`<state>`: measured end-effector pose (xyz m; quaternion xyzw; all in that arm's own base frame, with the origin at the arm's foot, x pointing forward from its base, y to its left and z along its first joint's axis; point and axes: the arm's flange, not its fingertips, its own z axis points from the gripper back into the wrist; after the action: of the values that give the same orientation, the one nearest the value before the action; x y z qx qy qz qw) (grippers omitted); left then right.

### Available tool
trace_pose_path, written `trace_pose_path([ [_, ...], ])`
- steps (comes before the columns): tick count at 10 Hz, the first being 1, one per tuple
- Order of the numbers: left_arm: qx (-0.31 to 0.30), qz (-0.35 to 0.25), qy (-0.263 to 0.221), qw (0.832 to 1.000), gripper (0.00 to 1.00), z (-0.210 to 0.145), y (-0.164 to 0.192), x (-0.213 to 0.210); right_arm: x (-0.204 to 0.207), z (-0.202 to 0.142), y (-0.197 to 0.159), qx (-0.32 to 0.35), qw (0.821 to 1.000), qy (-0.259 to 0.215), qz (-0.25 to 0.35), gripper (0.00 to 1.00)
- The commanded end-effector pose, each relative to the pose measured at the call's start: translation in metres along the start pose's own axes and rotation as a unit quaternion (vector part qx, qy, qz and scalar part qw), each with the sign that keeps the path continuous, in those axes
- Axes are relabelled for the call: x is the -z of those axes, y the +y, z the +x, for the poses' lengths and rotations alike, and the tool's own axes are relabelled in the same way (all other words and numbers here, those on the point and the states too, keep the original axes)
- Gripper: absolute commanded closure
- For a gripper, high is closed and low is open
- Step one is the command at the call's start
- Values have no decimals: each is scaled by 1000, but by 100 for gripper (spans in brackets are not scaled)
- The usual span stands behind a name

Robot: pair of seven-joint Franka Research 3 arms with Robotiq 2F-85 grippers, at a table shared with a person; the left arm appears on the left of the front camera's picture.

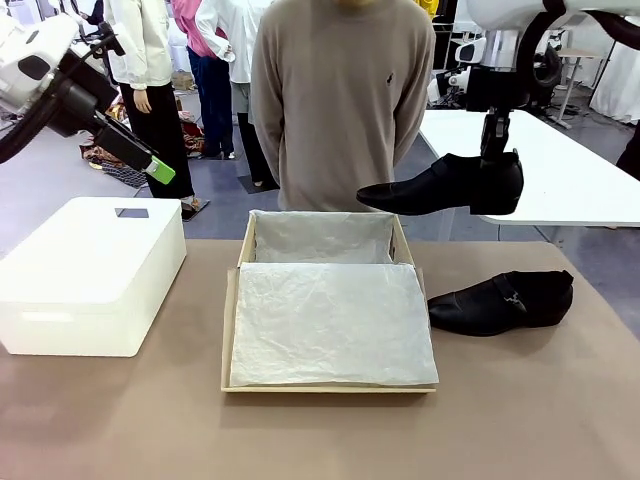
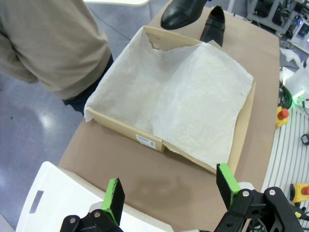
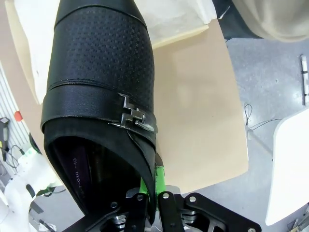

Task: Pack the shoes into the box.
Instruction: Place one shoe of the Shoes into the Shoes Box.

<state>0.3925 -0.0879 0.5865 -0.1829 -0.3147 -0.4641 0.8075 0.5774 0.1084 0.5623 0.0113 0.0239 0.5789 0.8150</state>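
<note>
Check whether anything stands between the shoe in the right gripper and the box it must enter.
Nothing visible does. The right gripper holds the shoe aloft by the far right corner of the box, which is open and holds only tissue paper. The other shoe lies right of it.

- We've got the right gripper [image 3: 152,181] pinched tight on the side wall of the shoe [image 3: 101,63], right by the opening, with the green pads [image 3: 160,175] on either side of the leather.
- The shoe's black, perforated on top, with a strap and a silver buckle [image 3: 137,116].
- Behind it we see the tan table [image 3: 193,106].
- Up top there's the box [image 3: 186,33] edge with white tissue paper [image 3: 174,12], and grey floor [image 3: 270,82] off to the right.
</note>
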Motion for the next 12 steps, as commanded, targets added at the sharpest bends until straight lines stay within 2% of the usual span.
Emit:
trace_pose_path([
  [1, -6, 0, -11, 1000, 0, 0, 0, 1, -4, -4, 2, 3, 1000, -3, -4, 100],
  [5, -6, 0, -11, 1000, 0, 0, 0, 1, 0, -2, -1, 2, 1000, 0, 0, 100],
  [6, -6, 0, -11, 1000, 0, 0, 0, 1, -1, 7, 2, 22, 1000, -9, 2, 100],
  [12, -6, 0, -11, 1000, 0, 0, 0, 1, 4, 102, 19, 47, 998, -18, 26, 100],
])
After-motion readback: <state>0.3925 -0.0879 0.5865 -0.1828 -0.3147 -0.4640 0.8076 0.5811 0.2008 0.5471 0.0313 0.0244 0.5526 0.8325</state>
